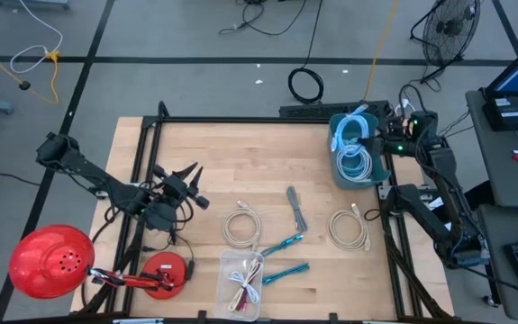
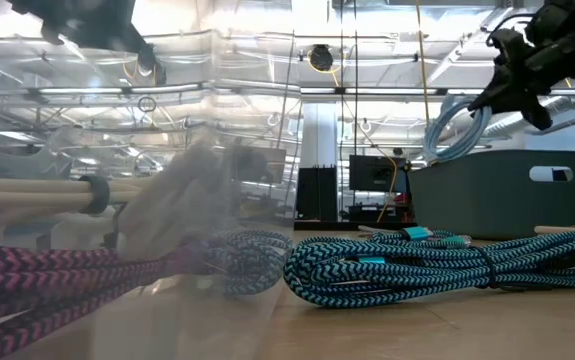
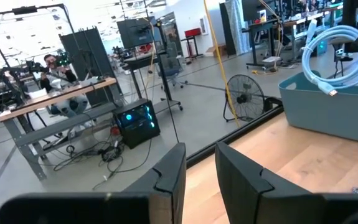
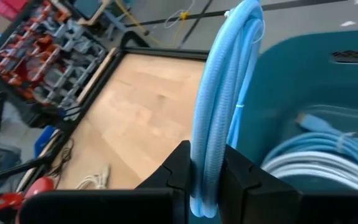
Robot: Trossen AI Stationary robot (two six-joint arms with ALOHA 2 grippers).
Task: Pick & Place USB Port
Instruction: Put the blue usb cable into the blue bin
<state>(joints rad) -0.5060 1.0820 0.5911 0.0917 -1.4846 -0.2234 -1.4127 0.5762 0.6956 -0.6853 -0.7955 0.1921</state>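
My right gripper [image 1: 377, 135] is over the dark teal bin [image 1: 381, 171] at the table's far right, shut on a coiled light-blue USB cable [image 1: 354, 124]. Similar blue and white coils [image 4: 309, 155] lie inside the bin. In the low view the gripper [image 2: 512, 85] holds the blue loop [image 2: 455, 130] above the bin's rim [image 2: 507, 190]. My left gripper [image 1: 189, 186] is nearly shut above the table's left side, touching nothing. Two white coils [image 1: 240, 225], [image 1: 349, 229], a grey cable [image 1: 296, 209] and two teal braided cables [image 1: 282, 245] lie flat on the wood. My right gripper pinches the light-blue cable's bundled strands [image 4: 207, 168] between its two fingers, several strands together. The fingers reach in from the table's right side, lying across the strands. The coil is lifted clear, and its loop [image 2: 455, 130] hangs beside and below the fingers over the bin.
A clear plastic box with pink and white cables [image 1: 243, 281] lies at the near edge. A red lamp [image 1: 49, 261] and its red base [image 1: 164, 273] stand near left. A black frame [image 1: 240, 120] borders the table. Bare wood lies between my left gripper and the bin.
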